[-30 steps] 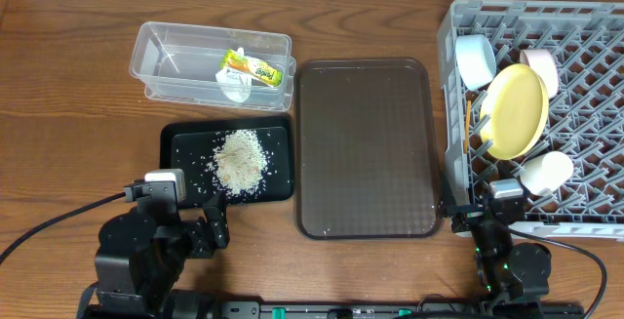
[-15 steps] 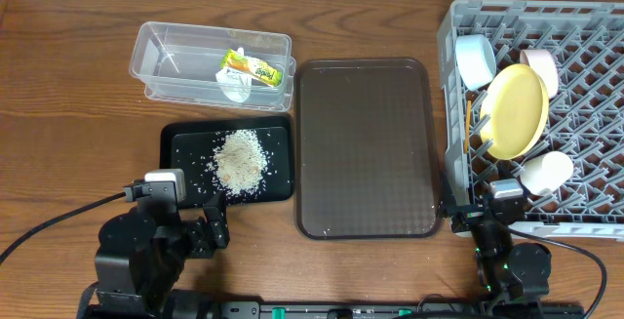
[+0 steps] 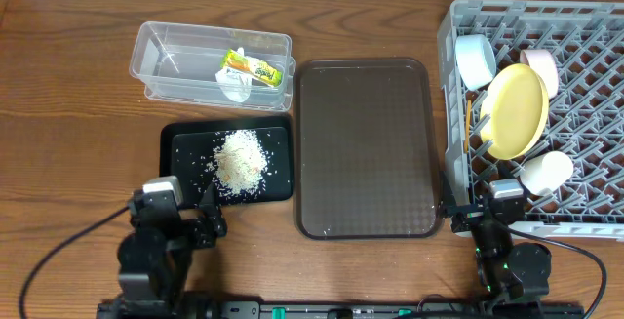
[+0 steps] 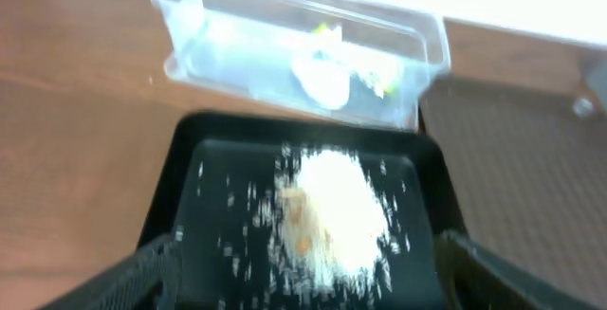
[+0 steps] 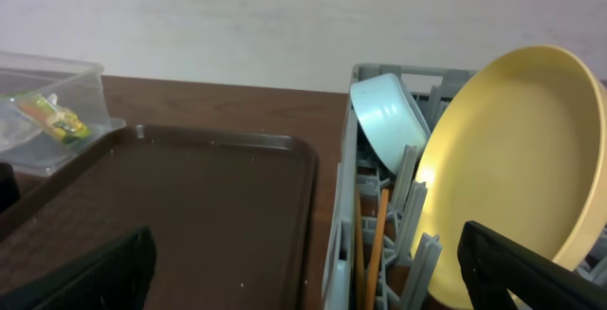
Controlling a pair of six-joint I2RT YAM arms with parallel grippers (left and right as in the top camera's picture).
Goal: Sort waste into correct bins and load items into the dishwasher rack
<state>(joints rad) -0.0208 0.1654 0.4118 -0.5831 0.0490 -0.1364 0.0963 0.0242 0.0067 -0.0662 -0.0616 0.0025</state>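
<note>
The clear tub (image 3: 180,56) holds the green-yellow-orange wrapper (image 3: 251,67) and the crumpled white scrap (image 3: 234,87). The black tray (image 3: 278,139) holds a pile of rice crumbs (image 3: 240,158). The grey dishwasher rack (image 3: 585,26) holds the yellow plate (image 3: 514,111), light blue bowl (image 3: 475,60), pale cup (image 3: 539,65), white bowl (image 3: 546,173) and chopsticks (image 5: 377,244). My left gripper (image 3: 208,223) is open and empty just in front of the black tray; its wrist view is blurred and shows the rice (image 4: 332,210). My right gripper (image 3: 468,214) is open and empty at the rack's front left corner.
The large brown serving tray (image 3: 366,148) lies between the black tray and the rack. The rack's left wall (image 5: 341,253) stands close in front of the right gripper. Cables trail from both arms along the table's front edge.
My left arm has moved down a little. The right arm and all objects have not moved.
</note>
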